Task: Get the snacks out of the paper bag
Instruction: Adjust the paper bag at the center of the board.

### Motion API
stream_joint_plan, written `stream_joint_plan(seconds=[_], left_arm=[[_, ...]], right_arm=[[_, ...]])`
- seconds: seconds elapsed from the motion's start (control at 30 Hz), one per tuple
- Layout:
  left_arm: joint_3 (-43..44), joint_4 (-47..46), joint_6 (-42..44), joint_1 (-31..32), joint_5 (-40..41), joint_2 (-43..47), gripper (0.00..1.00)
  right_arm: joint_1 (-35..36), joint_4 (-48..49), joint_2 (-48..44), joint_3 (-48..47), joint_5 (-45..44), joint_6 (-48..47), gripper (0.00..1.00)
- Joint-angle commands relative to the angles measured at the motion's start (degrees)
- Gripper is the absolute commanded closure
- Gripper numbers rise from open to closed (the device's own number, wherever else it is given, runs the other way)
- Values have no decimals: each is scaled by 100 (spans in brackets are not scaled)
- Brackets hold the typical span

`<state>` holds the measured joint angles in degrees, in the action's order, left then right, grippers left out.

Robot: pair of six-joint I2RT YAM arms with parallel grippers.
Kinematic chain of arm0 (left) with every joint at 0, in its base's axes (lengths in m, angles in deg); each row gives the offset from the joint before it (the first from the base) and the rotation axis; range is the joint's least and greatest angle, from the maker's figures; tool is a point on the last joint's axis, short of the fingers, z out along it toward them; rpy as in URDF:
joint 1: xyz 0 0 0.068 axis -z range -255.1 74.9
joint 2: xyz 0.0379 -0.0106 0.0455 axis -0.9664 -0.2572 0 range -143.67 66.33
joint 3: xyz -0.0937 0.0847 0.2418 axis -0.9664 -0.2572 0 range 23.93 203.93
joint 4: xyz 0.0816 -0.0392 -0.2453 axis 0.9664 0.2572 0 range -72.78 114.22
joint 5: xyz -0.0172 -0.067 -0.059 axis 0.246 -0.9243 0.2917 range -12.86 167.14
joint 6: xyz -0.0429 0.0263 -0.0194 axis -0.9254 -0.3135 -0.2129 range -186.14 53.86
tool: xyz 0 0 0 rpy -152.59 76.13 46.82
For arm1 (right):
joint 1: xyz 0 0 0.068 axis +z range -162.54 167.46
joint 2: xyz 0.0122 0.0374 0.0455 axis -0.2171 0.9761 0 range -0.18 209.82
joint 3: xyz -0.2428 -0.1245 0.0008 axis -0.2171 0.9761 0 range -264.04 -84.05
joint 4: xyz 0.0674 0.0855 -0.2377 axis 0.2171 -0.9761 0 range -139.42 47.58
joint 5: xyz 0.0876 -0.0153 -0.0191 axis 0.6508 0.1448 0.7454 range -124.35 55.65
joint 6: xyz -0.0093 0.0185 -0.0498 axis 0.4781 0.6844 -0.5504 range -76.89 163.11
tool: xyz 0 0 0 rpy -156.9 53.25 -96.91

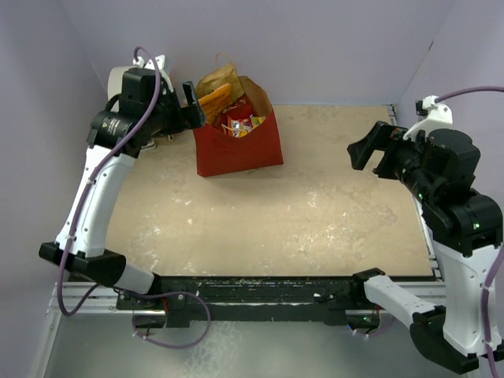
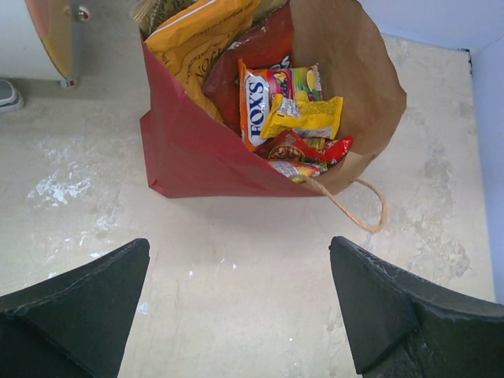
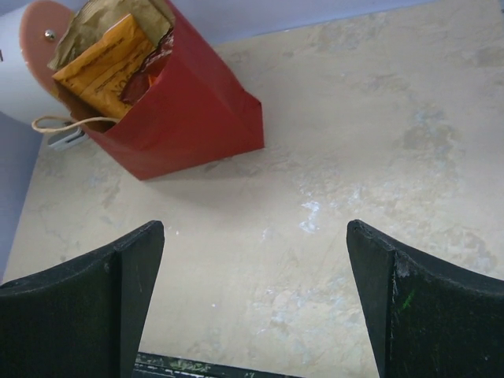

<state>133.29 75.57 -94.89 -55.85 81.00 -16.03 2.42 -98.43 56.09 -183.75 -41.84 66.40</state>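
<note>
The red paper bag [image 1: 236, 146] stands open at the back of the table, brown inside; it also shows in the left wrist view [image 2: 197, 153] and the right wrist view [image 3: 193, 110]. Several snacks fill it: an orange flat packet [image 2: 193, 31], a dark red bag [image 2: 256, 55], a Fox's candy pack [image 2: 256, 98], a yellow wrapper [image 2: 311, 118] and a red wrapper [image 2: 307, 147]. A tan-gold bag [image 3: 98, 20] sticks out on top. My left gripper [image 1: 191, 104] is open and empty, just left of the bag's mouth. My right gripper [image 1: 372, 150] is open and empty, far right of the bag.
A white cylinder with an orange face [image 3: 39, 31] stands behind the bag at the back left, also in the left wrist view [image 2: 51, 35]. A tan string handle [image 2: 362, 213] hangs from the rim of the bag. Lilac walls close in the back and sides.
</note>
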Motion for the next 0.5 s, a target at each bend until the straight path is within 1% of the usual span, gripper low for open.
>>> stream_joint_plan(seconds=[0.0, 0.1, 0.2, 0.3, 0.47], left_arm=[[215, -463, -111, -35, -319, -177, 1], [-36, -1152, -237, -28, -1284, -255, 1], [-44, -1759, -192, -28, -2153, -486, 1], [60, -2112, 373, -29, -2919, -813, 0], [239, -1949, 1483, -27, -3820, -1315, 1]], right_arm=[[17, 845, 126, 231, 730, 284, 1], [16, 1363, 183, 410, 849, 496, 1], [16, 1506, 341, 354, 799, 391, 0], [16, 1430, 443, 328, 712, 318, 1], [16, 1667, 382, 573, 720, 471, 1]])
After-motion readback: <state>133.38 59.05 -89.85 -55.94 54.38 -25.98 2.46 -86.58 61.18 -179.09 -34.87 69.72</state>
